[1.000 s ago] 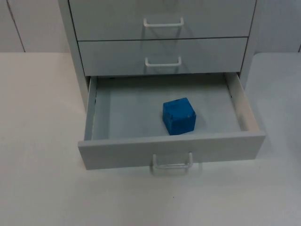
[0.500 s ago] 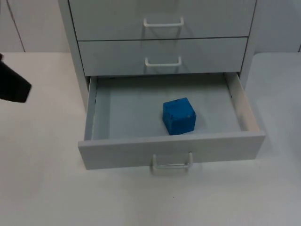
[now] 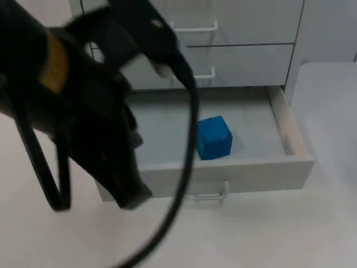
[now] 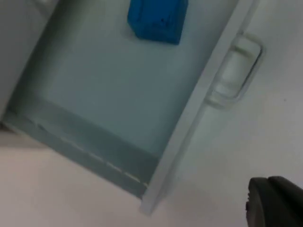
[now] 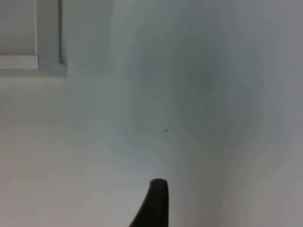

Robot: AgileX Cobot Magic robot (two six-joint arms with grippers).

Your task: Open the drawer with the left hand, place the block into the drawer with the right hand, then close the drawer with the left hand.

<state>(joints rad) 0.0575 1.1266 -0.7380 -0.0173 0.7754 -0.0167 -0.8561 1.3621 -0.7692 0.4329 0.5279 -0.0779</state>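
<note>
Blue block stowed in open bottom drawer; your left pincer, shut, at seven o'clock to close it.

Top cam looks down/fwd, shares open drawer w/ closer left-wrist cam.

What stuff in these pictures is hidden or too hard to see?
- Top view: the black left arm covers the left part of the open drawer and half of its handle.
- Left wrist view: the blue block is cut off by the picture's edge.
- Left gripper: two blurred fingertips show, pressed together, so it is shut.
- Right gripper: one fingertip over the white table; open or shut is unclear.
</note>
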